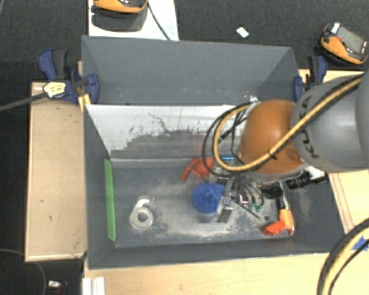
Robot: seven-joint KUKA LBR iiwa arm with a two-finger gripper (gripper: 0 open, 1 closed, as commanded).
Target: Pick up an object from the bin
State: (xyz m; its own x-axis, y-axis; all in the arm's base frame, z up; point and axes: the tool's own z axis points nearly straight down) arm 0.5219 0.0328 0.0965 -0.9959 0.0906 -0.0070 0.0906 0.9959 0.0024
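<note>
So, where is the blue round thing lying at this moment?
In the camera view the blue round thing lies near the middle of the bin floor, just left of the gripper, below a red-orange piece and right of a pale ring.

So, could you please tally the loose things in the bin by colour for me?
Blue: 1, the fuzzy ball
Orange: 2, the back piece and the front-right piece
Green: 1, the strip
Whitish: 1, the ring
Total: 5
</note>
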